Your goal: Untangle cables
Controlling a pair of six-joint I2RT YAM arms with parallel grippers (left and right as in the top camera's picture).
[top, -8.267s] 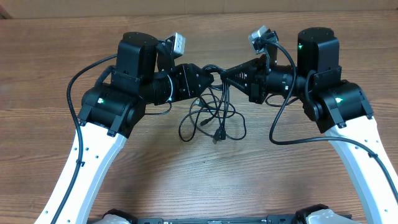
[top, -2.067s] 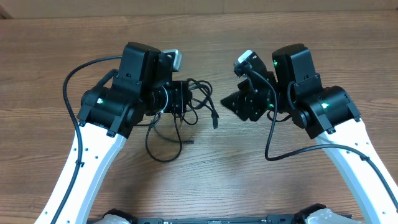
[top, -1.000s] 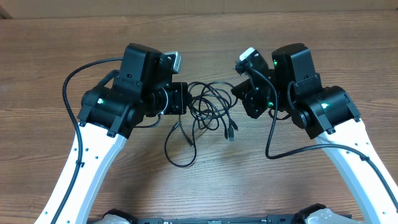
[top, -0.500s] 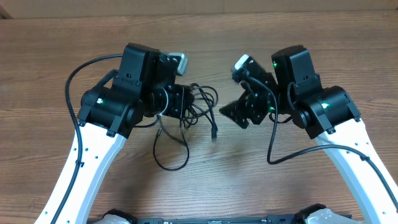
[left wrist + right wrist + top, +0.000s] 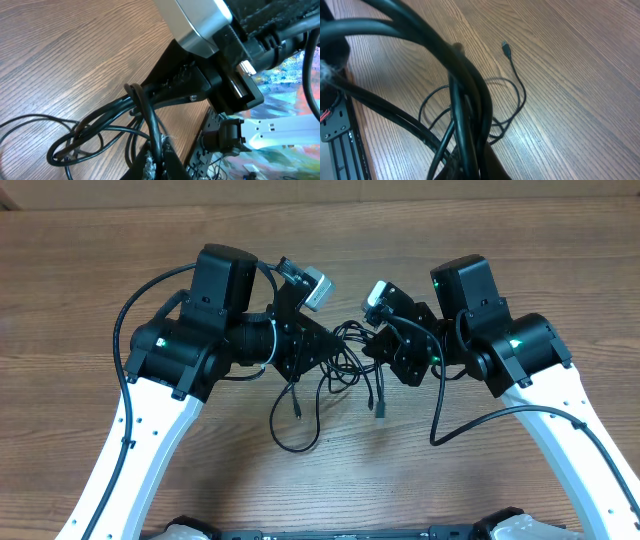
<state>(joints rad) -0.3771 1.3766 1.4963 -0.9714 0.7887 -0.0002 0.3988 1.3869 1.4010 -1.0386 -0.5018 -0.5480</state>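
- Noting the left gripper (image 5: 332, 352) clenched on the cables (image 5: 350, 345), about midway between the left and right edges of the table (image 5: 90, 240). In the left wrist view, one cord is running straight down into its own fingers (image 5: 167, 162).
- Seeing a slack loop (image 5: 295, 435) trailing from the knot toward the near edge, with a plug end (image 5: 298, 412) lying inside it.
- Finding the main knot hanging between the two tips, apparently raised off the wood, with several strands crossing and wrapping one another.
- Spotting a second plug end (image 5: 380, 412) just right of the loop; not telling whether it is dangling or resting.
- Noting the right gripper (image 5: 368, 347) likewise clamped on the bundle, its tip very near the left one.
- Judging the risks:
  - pulling apart while both are pinching the same strands, so cinching the knot tighter instead of opening it;
  - a plug end snagging in a loop as it is drawn through;
  - thin cord slipping out of the jaws under tension;
  - tips knocking together, being this close;
  - the thicker arm wire (image 5: 433, 425) catching a stray strand.
- Struggling to count the cords or say which strand each side is holding. The right wrist view is filling with blurred foreground cable, and both sets of own fingers are mostly cut off at the bottom of their views.
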